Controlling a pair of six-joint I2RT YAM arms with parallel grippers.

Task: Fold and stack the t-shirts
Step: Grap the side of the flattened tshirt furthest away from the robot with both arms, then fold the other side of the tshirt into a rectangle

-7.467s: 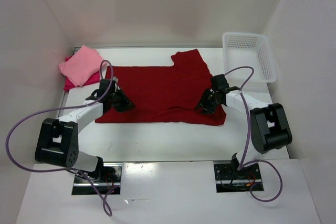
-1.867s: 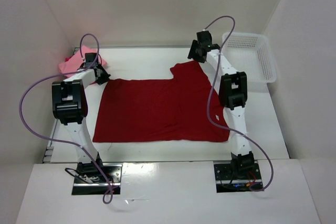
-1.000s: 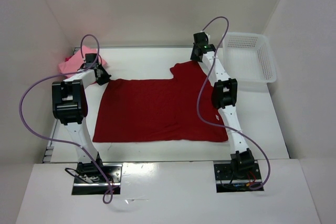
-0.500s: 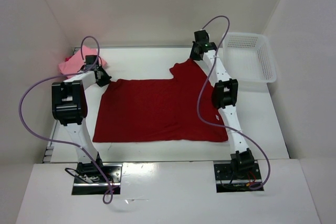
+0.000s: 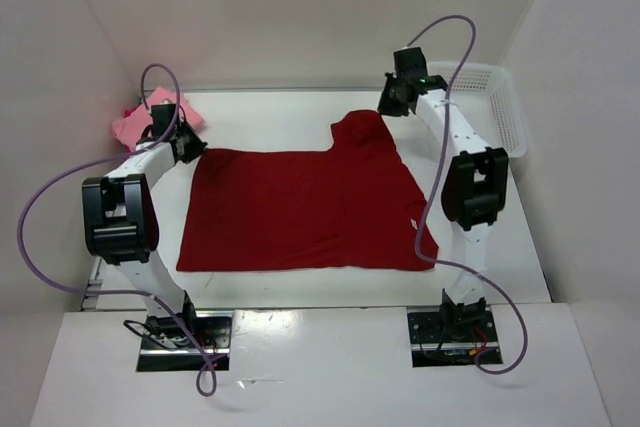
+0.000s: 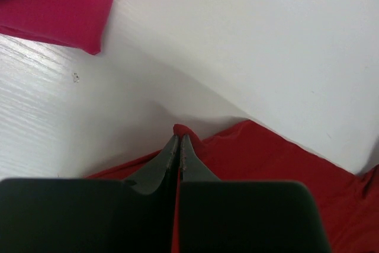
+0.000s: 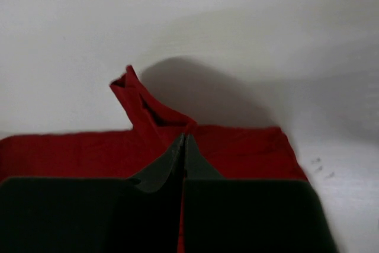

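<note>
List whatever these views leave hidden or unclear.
- Left wrist view: the frame edge cuts off the magenta t-shirt; the left gripper covers the crimson t-shirt at its pinched corner.
- Top view: the pink t-shirt covers most of the magenta t-shirt.
- Right wrist view: blurred; the right gripper hides how much cloth it pinches.

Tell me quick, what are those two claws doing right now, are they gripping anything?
Left gripper: closed, pinching the far left corner of the dark red t-shirt.
Right gripper: closed, pinching the same shirt's far right sleeve edge.
</note>
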